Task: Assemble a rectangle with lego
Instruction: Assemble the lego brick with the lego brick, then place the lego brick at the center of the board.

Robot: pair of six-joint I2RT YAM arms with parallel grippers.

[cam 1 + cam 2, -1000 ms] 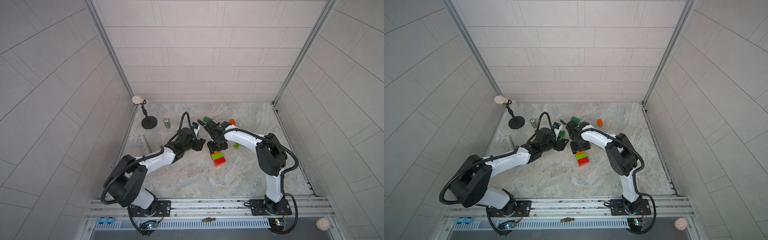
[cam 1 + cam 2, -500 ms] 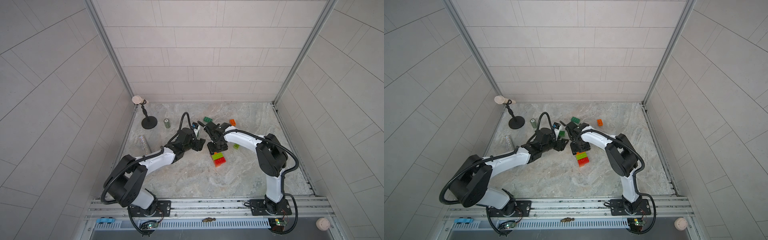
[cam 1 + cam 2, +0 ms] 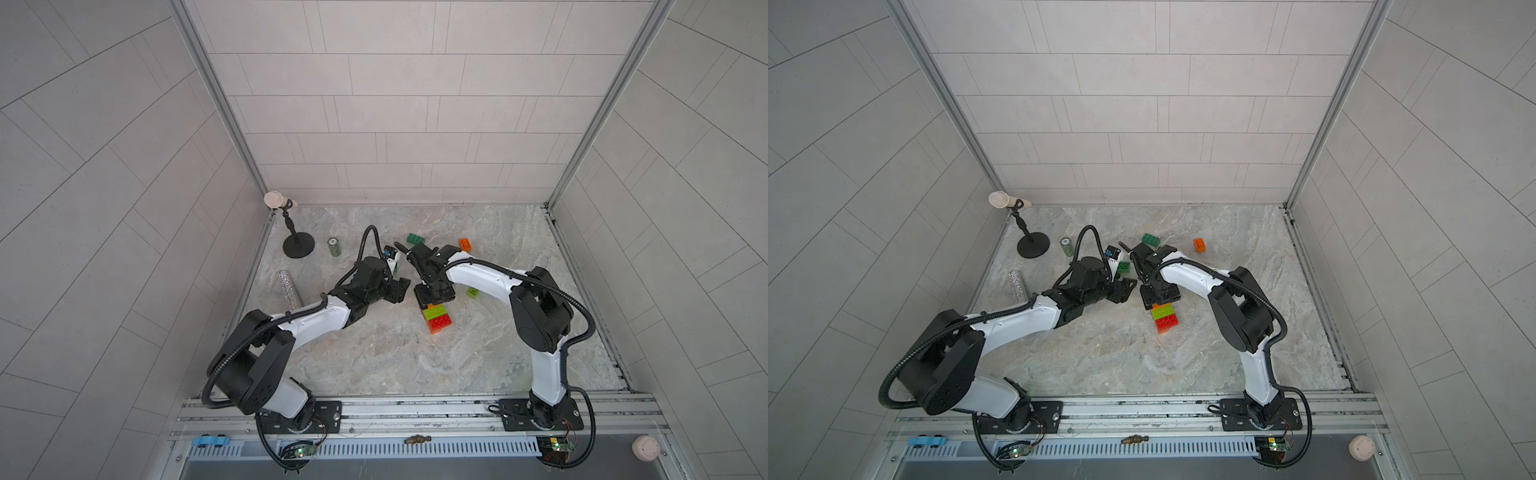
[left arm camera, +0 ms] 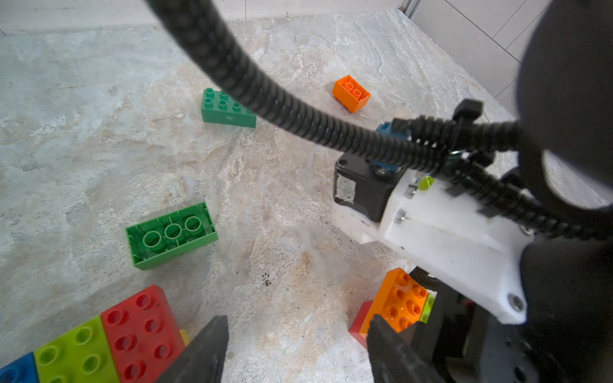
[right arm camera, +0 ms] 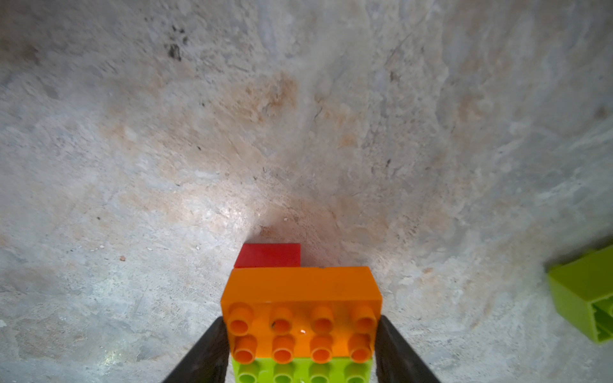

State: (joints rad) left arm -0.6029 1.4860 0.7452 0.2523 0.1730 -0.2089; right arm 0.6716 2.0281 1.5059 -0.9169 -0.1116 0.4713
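My right gripper (image 5: 300,321) is shut on an orange lego brick (image 5: 300,288), its fingers pressed against the brick's two short ends. The brick sits beside a lime one on a red piece. In both top views that small stack (image 3: 436,318) (image 3: 1165,318) shows just in front of the right gripper (image 3: 434,291). My left gripper (image 4: 297,348) is open with only bare floor between its fingers, a little to the left of the stack (image 4: 399,303). A joined blue, lime and red row (image 4: 109,345) lies beside its other finger. A green brick (image 4: 171,235) lies upside down nearby.
Loose bricks lie behind the grippers: dark green (image 3: 415,239), orange (image 3: 465,244) and lime (image 3: 472,292). A black stand (image 3: 297,249), a small green can (image 3: 333,247) and a glittery tube (image 3: 289,286) are at the left. Tiled walls enclose the floor.
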